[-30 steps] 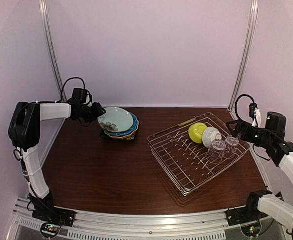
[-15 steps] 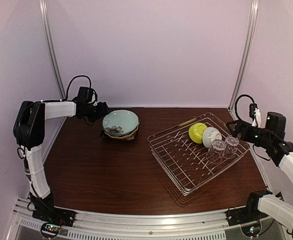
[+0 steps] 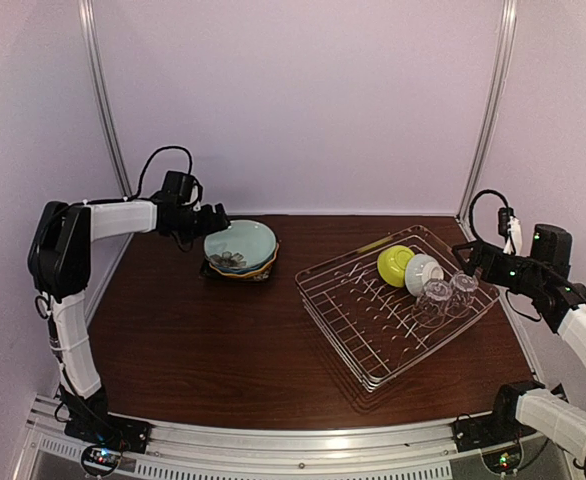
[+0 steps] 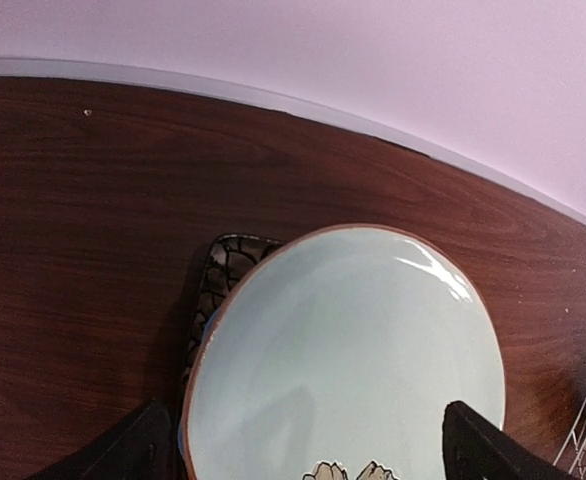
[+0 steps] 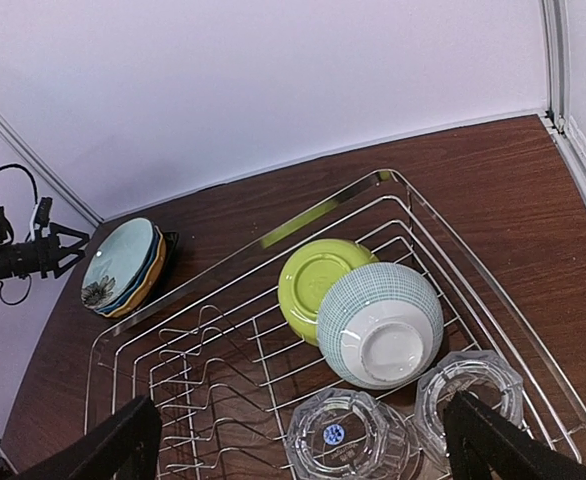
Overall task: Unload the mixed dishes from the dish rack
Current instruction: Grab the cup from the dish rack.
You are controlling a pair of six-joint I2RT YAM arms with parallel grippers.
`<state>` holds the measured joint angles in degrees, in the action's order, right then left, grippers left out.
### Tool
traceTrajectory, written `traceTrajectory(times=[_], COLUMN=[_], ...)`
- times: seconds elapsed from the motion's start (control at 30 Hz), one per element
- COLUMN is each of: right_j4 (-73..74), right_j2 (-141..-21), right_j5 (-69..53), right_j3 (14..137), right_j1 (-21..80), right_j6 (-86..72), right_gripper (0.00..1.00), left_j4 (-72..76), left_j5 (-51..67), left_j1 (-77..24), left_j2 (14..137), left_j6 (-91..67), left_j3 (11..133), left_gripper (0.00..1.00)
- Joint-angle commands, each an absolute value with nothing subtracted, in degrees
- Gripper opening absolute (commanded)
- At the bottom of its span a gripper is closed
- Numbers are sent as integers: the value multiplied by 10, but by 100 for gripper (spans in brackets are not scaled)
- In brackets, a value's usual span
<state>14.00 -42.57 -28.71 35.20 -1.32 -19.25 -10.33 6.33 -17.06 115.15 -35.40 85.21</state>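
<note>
Plate stack [image 3: 241, 248] lies on the tabletop [image 3: 213, 340], upper left of centre in the top view. Dish rack [image 3: 353, 340] stands right of centre, a little apart from the stack. In the rack's upper right end: left bowl [image 3: 396, 264] touching right bowl [image 3: 422, 273]; left glass [image 3: 436, 295] and right glass [image 3: 464, 284] side by side just below the bowls

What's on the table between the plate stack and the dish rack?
Nothing: only bare tabletop separates the plate stack and dish rack, per the top view.

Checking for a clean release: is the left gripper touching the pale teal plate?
Cannot tell. In the left wrist view the left gripper's fingers flank the pale teal plate without a plain gap or contact.
</note>
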Motion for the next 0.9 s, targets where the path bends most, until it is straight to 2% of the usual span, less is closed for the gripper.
traceTrajectory(times=[0.0, 0.5, 0.77, 0.87], right_j4=[163, 277, 349, 369], right_j2=[-425, -460, -507, -530], right_j5=[-290, -229, -128, -67], right_j3=[369, 434, 487, 503], right_j1=[-13, 28, 106, 150], right_j6=[-172, -129, -107, -101], right_gripper=[100, 100, 100, 100], left_j4=[-123, -122, -59, 55], left_j5=[16, -52, -73, -66], left_j1=[-195, -245, -257, -258], left_j2=[1104, 985, 898, 848], left_j6=[-299, -279, -303, -334], left_j3=[882, 831, 760, 684], left_gripper=[97, 97, 97, 97])
